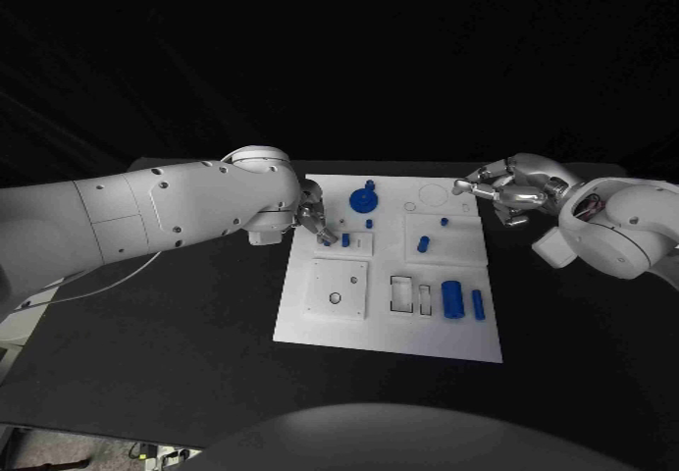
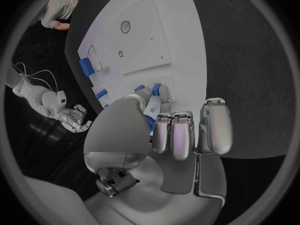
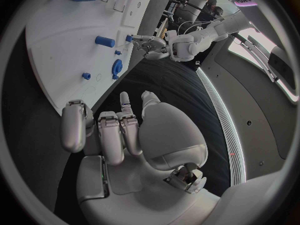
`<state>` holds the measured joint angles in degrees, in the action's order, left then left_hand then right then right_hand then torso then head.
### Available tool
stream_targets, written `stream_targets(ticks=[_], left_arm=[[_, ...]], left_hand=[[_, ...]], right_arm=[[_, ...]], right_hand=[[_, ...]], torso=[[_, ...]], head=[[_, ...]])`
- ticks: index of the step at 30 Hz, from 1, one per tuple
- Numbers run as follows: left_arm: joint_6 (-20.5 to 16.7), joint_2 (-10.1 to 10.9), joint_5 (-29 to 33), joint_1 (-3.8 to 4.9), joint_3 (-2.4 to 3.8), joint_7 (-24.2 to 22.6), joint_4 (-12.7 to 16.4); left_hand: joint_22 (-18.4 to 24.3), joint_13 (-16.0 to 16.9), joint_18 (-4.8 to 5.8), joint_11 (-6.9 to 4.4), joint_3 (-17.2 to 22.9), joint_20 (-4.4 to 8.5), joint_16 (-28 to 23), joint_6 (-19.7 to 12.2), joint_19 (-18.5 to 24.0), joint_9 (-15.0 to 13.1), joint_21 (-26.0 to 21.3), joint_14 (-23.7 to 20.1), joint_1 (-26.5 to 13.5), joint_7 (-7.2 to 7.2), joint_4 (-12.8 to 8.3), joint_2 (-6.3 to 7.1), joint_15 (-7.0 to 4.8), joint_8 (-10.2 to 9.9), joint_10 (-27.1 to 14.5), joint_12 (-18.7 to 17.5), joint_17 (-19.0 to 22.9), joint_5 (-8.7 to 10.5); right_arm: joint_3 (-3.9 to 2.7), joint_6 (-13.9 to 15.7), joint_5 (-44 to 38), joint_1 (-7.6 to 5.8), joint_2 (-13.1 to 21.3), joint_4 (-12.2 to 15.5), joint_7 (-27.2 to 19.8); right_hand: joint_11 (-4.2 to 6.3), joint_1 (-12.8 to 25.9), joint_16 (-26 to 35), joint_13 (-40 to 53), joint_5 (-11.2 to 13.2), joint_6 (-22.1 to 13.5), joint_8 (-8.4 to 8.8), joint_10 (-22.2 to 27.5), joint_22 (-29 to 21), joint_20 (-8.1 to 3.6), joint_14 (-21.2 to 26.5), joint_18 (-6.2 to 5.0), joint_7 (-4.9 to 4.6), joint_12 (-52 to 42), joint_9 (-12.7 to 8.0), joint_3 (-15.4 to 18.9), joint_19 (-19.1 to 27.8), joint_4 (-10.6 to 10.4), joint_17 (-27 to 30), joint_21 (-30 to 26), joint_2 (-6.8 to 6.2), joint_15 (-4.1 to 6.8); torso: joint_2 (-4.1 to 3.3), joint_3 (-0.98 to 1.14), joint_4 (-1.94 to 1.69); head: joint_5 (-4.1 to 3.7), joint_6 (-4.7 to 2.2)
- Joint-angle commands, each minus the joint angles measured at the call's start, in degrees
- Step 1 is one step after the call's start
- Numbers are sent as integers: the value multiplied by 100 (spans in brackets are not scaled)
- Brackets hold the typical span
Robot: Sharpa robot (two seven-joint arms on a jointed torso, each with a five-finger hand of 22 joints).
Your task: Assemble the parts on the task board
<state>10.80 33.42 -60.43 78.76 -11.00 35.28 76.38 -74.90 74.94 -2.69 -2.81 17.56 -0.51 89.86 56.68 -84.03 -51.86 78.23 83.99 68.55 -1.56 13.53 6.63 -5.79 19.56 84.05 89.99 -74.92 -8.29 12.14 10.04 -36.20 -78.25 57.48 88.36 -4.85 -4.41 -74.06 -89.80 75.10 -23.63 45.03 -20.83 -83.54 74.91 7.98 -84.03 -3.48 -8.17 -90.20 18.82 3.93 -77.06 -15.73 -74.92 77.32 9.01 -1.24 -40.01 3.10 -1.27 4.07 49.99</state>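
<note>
The white task board (image 1: 319,324) lies mid-table. My left hand (image 1: 314,224) is over its left edge, thumb and fingertips drawn together right at a small blue peg (image 1: 345,238) standing in a square recess. The left wrist view shows that hand (image 2: 175,130) with the peg (image 2: 156,89) just past its fingertips; I cannot tell whether they grip it. A round blue knob (image 1: 365,200) stands near the board's far edge. My right hand (image 1: 506,191) hovers at the far right corner with fingers curled in and nothing in them, as the right wrist view shows (image 3: 125,130).
More blue parts are on the board: a large cylinder (image 1: 453,297) and a slim piece (image 1: 479,304) near the front right, and short pegs (image 1: 423,242) in the middle. A raised square plate (image 1: 339,289) with holes and two slots (image 1: 403,292) lie toward the front.
</note>
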Motion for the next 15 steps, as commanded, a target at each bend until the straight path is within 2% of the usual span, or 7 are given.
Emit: stream_targets(ticks=[1,7,15], left_arm=[[194,2,70,-3,-17,39,-2],[284,5,95,-3,-34,111,-23],[213,45,107,-3,-39,94,-24]], left_hand=[[-854,1506,-18,62,-171,-56,14,-48,-47,102,-33,601,-146,-65,75,4,58,-93,595,1,-1508,137],[-841,1506,-29,91,-307,-86,14,-74,-25,239,-81,601,-98,-96,38,-56,86,-186,595,1,-1508,183],[-853,1506,-32,130,-678,-132,14,-89,-15,417,-106,601,-214,-145,116,-74,122,-268,595,1,-1508,511]], right_arm=[[1,-23,-16,6,-4,1,-71],[1,-23,-16,8,-6,0,-74],[1,-27,-16,11,-3,-1,-78]], right_hand=[[-12,-50,-20,1490,-22,47,27,-646,994,5,-597,-40,-11,20,6,-10,25,36,-1508,-26,0,-37],[-12,-53,-20,1490,-25,49,27,-646,994,5,-597,-40,-11,20,7,-13,23,34,-1508,-25,5,-37],[-12,-53,-20,1490,-25,49,27,-646,994,5,-597,-40,-11,20,7,-13,23,34,-1508,-25,5,-37]], torso=[[0,2,1],[-1,2,4],[-4,1,2]], head=[[-4,1],[4,1],[-7,1]])
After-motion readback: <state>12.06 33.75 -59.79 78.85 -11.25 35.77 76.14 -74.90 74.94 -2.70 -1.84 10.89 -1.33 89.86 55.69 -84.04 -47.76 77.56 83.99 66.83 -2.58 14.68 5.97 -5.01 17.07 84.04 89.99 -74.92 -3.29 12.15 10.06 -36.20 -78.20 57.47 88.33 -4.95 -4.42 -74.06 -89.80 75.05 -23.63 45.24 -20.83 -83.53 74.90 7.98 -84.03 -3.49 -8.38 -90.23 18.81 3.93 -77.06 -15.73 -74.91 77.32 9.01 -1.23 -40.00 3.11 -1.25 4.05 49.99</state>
